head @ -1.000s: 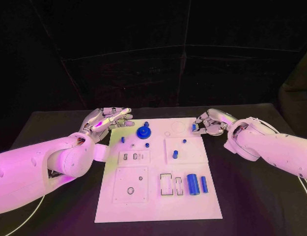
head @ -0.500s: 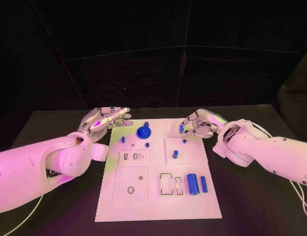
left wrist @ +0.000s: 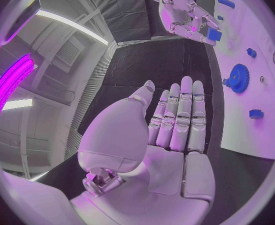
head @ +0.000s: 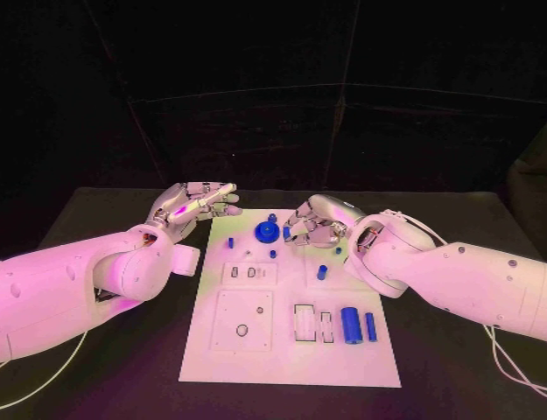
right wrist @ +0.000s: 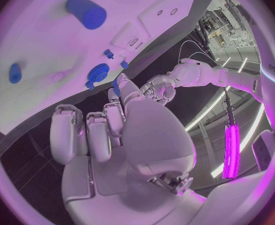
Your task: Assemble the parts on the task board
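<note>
At the lower middle of the head view the white task board (head: 292, 350) lies on the black table (head: 109, 376). Nearest the camera, in the board's lower right, two blue cylinders (head: 350, 325) lie side by side next to rectangular slots. Above them a small blue peg (head: 322, 272) stands right of the board's centre, and smaller blue pieces (head: 232, 242) sit toward its upper left. Further up, near the board's top edge, stands the blue gear (head: 267, 232).

Just right of the gear, the right hand (head: 313, 223) hovers over the board's upper part and pinches a small blue block (left wrist: 214, 34) at its fingertips, as the left wrist view shows.

At the upper left of the board, off its edge above the table, the left hand (head: 198, 204) holds nothing, its fingers straight and close together.
</note>
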Controlling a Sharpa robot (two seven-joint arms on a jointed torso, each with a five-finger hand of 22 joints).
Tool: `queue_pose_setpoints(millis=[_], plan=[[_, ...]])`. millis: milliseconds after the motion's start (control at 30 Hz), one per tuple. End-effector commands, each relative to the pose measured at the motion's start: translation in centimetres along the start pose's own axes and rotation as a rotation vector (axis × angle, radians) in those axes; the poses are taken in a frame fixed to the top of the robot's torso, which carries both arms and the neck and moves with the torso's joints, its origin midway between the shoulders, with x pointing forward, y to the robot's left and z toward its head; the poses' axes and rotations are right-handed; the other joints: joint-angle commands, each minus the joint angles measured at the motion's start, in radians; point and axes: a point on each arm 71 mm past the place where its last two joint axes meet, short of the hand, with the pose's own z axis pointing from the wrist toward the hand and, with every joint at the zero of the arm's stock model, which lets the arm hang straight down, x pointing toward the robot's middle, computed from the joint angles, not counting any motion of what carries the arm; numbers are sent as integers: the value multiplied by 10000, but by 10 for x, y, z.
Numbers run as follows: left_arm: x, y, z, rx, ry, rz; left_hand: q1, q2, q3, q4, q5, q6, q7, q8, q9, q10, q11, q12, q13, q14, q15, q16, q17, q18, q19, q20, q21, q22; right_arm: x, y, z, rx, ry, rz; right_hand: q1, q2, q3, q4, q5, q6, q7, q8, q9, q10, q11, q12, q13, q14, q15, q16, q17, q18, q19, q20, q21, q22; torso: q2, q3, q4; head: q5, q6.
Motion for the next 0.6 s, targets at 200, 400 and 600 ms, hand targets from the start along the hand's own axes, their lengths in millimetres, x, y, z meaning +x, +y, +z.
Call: queue_pose_setpoints(millis=[200,400,600], plan=[[0,-1,4,17,83,-15,46,23,33,-50,15,33,32,-43,-14,-1,12,-57,-13,-16,-31,-38,16,73,68,-16,-66,-14,21,23,17,-193,883,-1194,-99,68,99,-8,-11,83,0,74,6,358,-331,51,308,868,-71,32,1695,-152,27,-39,54,18,-20,-41,37,132,-160],[1,-1,5,16,78,-7,46,23,33,-50,15,33,32,-43,-14,-1,12,-57,-13,-16,-31,-38,16,73,68,-16,-66,-14,33,32,23,-347,1122,-1551,-121,43,117,-15,-24,95,-6,76,7,359,-335,52,310,863,-74,23,1677,-148,17,-40,44,-4,-21,-39,41,108,-252],[0,0,6,7,53,8,44,19,47,-61,14,37,30,-44,-13,5,10,-60,-15,-13,-33,-41,22,74,73,-17,-68,-18,45,36,23,-454,1346,-1832,-132,20,127,-25,-30,90,-5,70,4,353,-336,43,303,864,-75,23,1678,-147,16,-41,43,-6,-23,-12,24,148,-327]])
